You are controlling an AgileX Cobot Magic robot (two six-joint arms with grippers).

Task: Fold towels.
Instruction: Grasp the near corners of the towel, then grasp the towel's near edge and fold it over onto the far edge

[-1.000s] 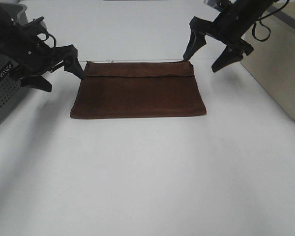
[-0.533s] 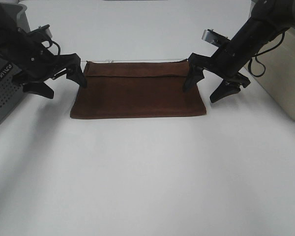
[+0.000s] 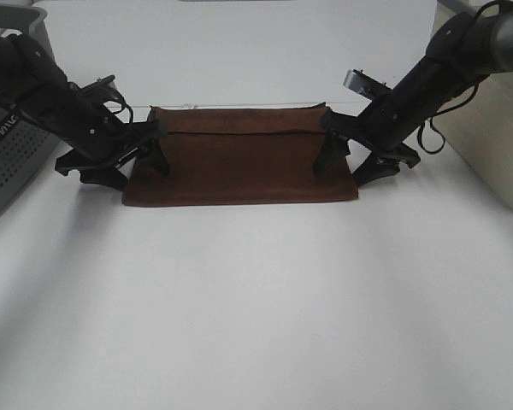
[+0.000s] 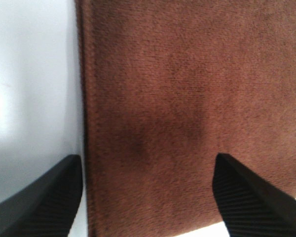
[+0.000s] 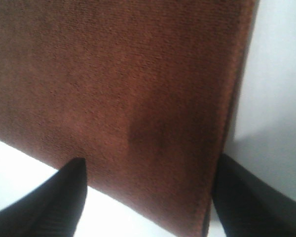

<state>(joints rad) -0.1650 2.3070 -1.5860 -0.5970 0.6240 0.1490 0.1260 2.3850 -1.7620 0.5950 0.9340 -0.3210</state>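
Hidden or unclear: both wrist views cut the fingers off at the frame edge, so you see only the tips. You cannot tell from any view whether the tips touch the cloth or the table. The left arm's upper links run out of the high view.

Left gripper: jaws spread wide, holding nothing. It straddles the towel's side hem, one finger over the cloth and the other over bare table just outside the edge.

Right gripper: also spread wide and empty. It straddles the opposite side hem in the same way.

Towel: dark reddish-brown terry, lying flat between the two grippers as a folded rectangle. A narrower band is folded over along its far edge. A stitched hem runs beside each outer finger.

Around: white table. A grey perforated bin stands outboard of the left gripper, and a beige box outboard of the right. Both stand apart from the towel.
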